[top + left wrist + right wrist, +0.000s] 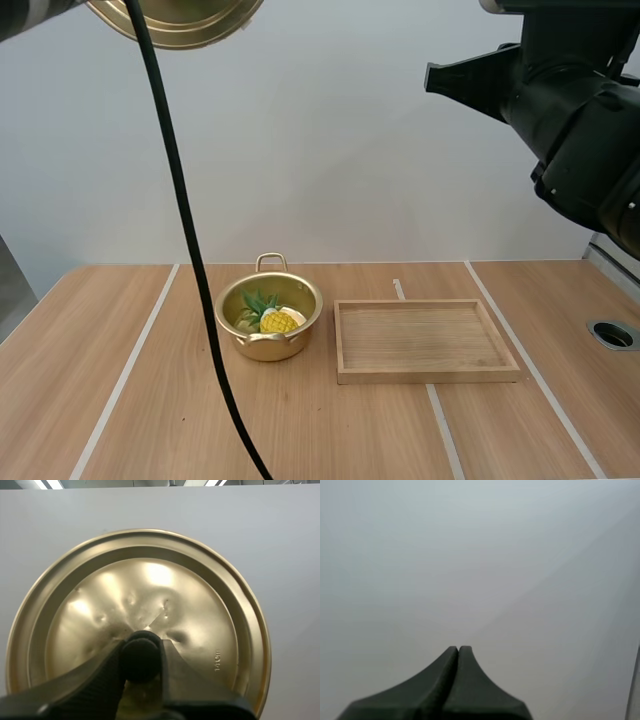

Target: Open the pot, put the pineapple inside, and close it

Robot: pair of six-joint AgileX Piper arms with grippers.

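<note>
1. One yellow pineapple with green leaves lies inside one open golden pot, beside one wooden tray on the surface.
2. The left claw pinches the single lid; the right claw is closed and empty.

A light wooden table carried an open gold-coloured pot, which stood left of centre. A shallow wooden tray lay flat just beside it to the right, the two not touching. Pale strips ran across the tabletop, and a round opening sat near its right edge.
</note>
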